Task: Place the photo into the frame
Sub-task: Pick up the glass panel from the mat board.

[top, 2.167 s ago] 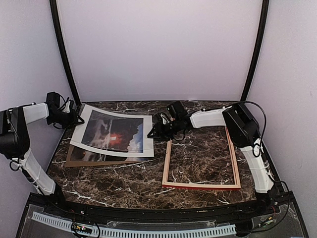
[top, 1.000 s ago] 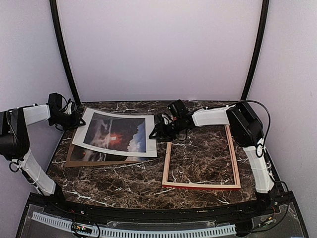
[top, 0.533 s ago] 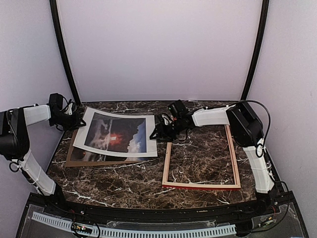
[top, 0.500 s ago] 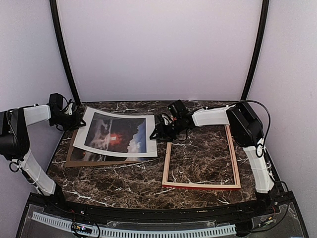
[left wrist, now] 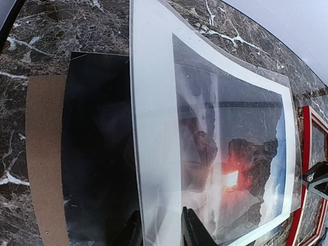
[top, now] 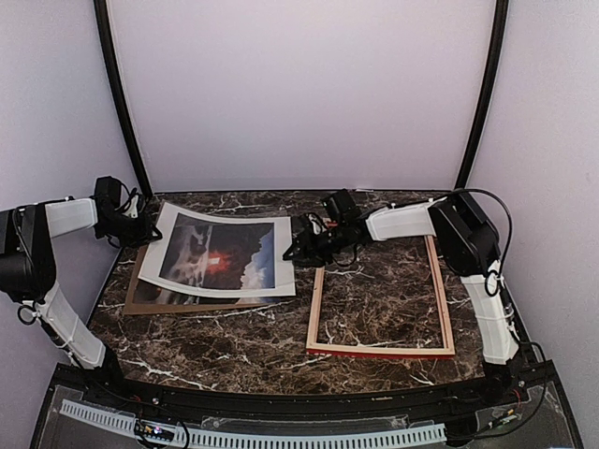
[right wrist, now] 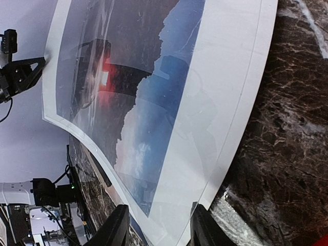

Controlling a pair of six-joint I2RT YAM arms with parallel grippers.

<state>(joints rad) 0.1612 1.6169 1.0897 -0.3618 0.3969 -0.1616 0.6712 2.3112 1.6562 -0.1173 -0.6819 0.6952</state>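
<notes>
marble table (top: pixel 234 337); left gripper (left wrist: pixel 161 225) pinches the photo (top: pixel 220 254), right gripper (right wrist: pixel 156 218) straddles its edge.

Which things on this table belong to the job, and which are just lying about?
In the job:
- photo, its left edge raised off the table
- frame, lying pale side up to the photo's right

Lying about:
- brown backing board, flat on the marble table, partly under the photo
</notes>
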